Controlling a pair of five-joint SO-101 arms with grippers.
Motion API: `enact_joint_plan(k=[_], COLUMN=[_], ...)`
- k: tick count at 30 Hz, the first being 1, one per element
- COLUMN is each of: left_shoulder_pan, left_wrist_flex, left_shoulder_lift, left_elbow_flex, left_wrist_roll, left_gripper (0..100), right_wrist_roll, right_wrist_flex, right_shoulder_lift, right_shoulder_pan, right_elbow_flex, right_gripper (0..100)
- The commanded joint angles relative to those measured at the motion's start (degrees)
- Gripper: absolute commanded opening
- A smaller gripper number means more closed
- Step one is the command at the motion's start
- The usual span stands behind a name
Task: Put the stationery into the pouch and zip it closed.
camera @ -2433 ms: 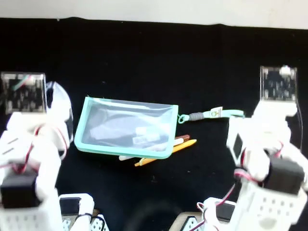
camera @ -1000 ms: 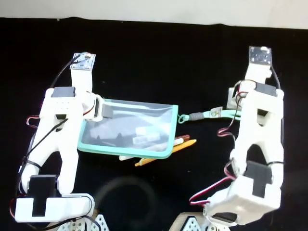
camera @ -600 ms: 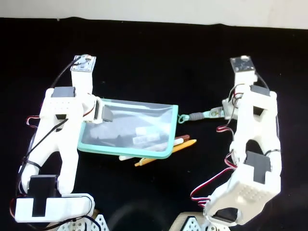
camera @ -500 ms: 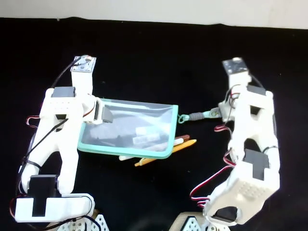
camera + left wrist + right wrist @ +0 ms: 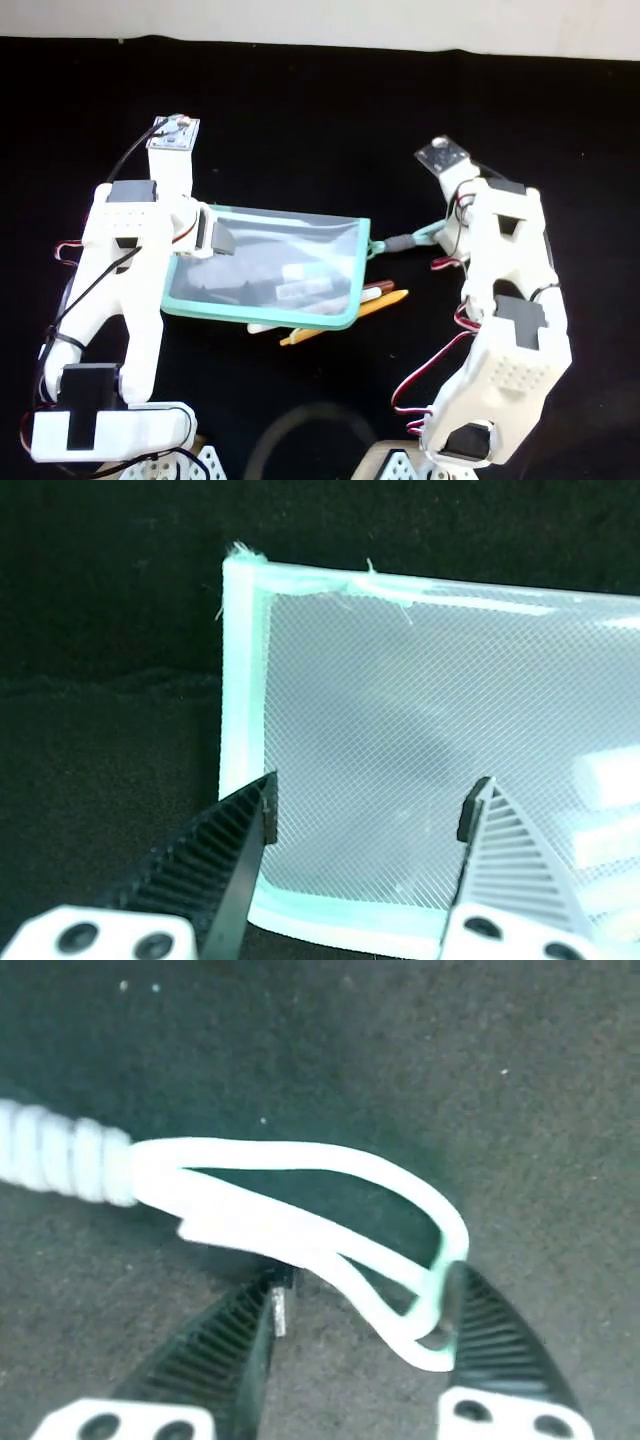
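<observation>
On the black table (image 5: 300,120) I see the mesh pouch (image 5: 270,270) lying flat. My left hand (image 5: 370,805) is spread wide over the pouch's end, gripping nothing. My right hand (image 5: 365,1285) is apart too, straddling the pale strap loop (image 5: 300,1220). Pens (image 5: 385,300) poke out from beneath the pouch's edge.

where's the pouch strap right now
High view: the strap leaves the pouch at its far right corner. In the right wrist view its loop lies between the tips of the open right pincer.
</observation>
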State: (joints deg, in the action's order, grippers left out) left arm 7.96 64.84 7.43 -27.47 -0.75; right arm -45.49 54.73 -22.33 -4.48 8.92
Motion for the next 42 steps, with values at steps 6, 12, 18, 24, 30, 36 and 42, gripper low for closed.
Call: enact_joint_plan(k=[6, 12, 18, 24, 30, 36, 42], left_shoulder_pan=[-0.75, -0.75, -0.75, -0.84, -0.84, -0.92, -1.45], left_wrist_flex=[0.62, 0.62, 0.62, 0.62, 0.62, 0.62, 0.62], left_shoulder_lift=[0.31, 0.31, 0.66, 0.75, 0.84, 0.84, 0.84], left_elbow_flex=[1.98, 1.89, 1.98, 2.24, 2.24, 2.24, 2.07], left_wrist_roll=[-0.09, -0.09, -0.09, -0.09, -0.09, -0.09, -0.09], left_gripper=[31, 31, 31, 31, 31, 31, 31], right_wrist_roll=[-0.62, 9.14, 19.52, 26.37, 31.82, 35.08, 38.15], right_wrist_flex=[-0.57, -0.22, 4.18, 14.99, 26.86, 36.88, 41.54], right_shoulder_lift=[-2.77, -2.59, -2.59, -2.59, -2.59, -2.59, -2.59], right_shoulder_pan=[0.84, -0.13, -1.98, -2.51, -0.75, 5.14, 11.74], right_elbow_flex=[-0.57, -5.32, -15.25, -31.08, -49.54, -67.56, -84.62], right_gripper=[0.7, 0.6, 0.6, 0.6, 0.6, 0.6, 0.6])
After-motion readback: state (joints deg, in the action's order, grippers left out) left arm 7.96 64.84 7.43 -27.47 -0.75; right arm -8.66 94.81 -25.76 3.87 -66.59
